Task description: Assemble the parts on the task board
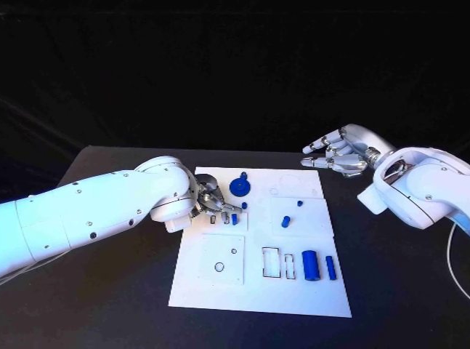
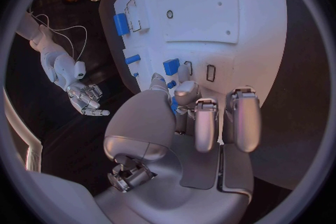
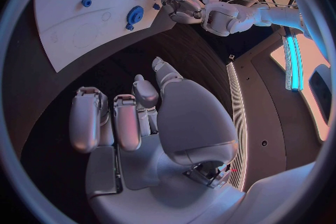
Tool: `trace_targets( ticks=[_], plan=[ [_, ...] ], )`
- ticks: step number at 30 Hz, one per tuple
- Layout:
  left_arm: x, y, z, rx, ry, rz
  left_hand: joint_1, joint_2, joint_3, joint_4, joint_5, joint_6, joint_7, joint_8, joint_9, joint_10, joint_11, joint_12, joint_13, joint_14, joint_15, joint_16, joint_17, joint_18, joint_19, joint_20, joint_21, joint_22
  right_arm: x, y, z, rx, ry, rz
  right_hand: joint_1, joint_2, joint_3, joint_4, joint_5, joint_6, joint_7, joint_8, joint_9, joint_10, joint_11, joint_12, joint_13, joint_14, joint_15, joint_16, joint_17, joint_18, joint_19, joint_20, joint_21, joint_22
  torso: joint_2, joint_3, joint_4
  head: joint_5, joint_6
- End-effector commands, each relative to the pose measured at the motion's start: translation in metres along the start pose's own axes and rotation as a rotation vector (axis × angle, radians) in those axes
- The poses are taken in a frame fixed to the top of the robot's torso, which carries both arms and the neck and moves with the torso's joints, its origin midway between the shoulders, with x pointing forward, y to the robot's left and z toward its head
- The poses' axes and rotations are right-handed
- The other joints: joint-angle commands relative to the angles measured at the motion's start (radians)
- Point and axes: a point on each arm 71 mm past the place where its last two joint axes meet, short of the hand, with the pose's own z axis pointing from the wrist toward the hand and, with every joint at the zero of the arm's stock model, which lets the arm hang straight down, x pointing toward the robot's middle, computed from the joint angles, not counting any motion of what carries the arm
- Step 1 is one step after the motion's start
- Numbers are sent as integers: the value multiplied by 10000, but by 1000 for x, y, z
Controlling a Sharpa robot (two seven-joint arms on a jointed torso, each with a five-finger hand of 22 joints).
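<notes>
We see our left hand (image 1: 208, 206) lowered over the left edge of the flat white task board (image 1: 224, 291), its fingers near a small blue part (image 2: 173, 105). Our right hand (image 1: 338, 155) hovers over the black surface (image 1: 109, 298) past the board's far right corner, fingers nearly closed, holding nothing. A blue gear-shaped part (image 1: 240, 187) lies nearby.

task board (image 1: 258, 287): smooth matt white | parts (image 1: 309, 265): glossy blue plastic | table (image 1: 109, 291): matt black | fingers (image 2: 206, 123): brushed silver metal
</notes>
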Motion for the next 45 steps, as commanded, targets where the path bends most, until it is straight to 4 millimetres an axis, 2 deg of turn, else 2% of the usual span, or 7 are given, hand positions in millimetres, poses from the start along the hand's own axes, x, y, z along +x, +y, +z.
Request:
trace_targets(
  ticks=[1,16,26,31,35,45],
  plan=[
    [-1,-3,1,-42,6,181,-101,-11,-69,2,-39,-90,-17,68,50,64,-5,49,24,1053,-64,24,2631,-160,355,-63,54,727,2,0,1,33,159,-151,59,40,-70,-8,38,55,3,36,-8,-51,7,-52,-9,680,-15,-36,1030,144,-56,-12,-53,-11,-4,-2,1,12,-61],
    [-2,-14,6,6,134,355,2,7,-125,-52,-38,-173,-24,160,238,52,-11,74,52,1053,-68,24,2631,-166,359,-67,80,771,7,1,4,53,330,-157,60,38,-73,-10,55,58,1,38,-7,-49,7,-50,-10,679,-16,-40,1026,144,-57,-12,-56,-14,-1,-4,1,5,-137],
    [-1,-14,8,-46,311,492,80,10,-138,-80,-38,-210,-25,197,319,49,-12,88,70,1053,-69,24,2631,-169,361,-68,92,793,7,0,4,86,384,-147,51,42,-81,-3,76,68,1,45,-6,-43,6,-47,-12,679,-17,-45,1021,146,-60,-14,-63,-26,-4,-3,13,-6,-184],
    [2,-17,9,-23,450,607,107,13,-141,-88,-37,-222,-25,208,345,45,-13,88,70,1053,-70,24,2631,-171,363,-68,98,803,7,0,4,108,418,-117,40,44,-88,4,82,73,1,49,-5,-43,6,-50,-16,681,-17,-43,1025,145,-57,-14,-61,-19,2,-10,4,-9,-165],
    [2,-17,9,-30,512,655,179,11,-147,-116,-37,-250,-25,232,404,35,-13,85,68,1053,-69,24,2631,-170,359,-67,98,805,8,0,4,113,442,-106,40,44,-88,4,82,73,1,49,-5,-43,6,-50,-16,681,-17,-43,1025,145,-57,-14,-61,-19,-4,-2,-10,0,-196],
    [3,-17,9,-45,632,770,265,2,-154,-154,-38,-276,-26,260,471,41,-13,108,96,1053,-69,24,2631,-176,366,-67,117,838,9,-1,5,149,501,-62,20,57,-97,21,91,81,0,55,-4,-37,6,-46,-18,682,-18,-44,1026,144,-55,-15,-64,-20,-1,-6,10,-34,-235]
  ],
)
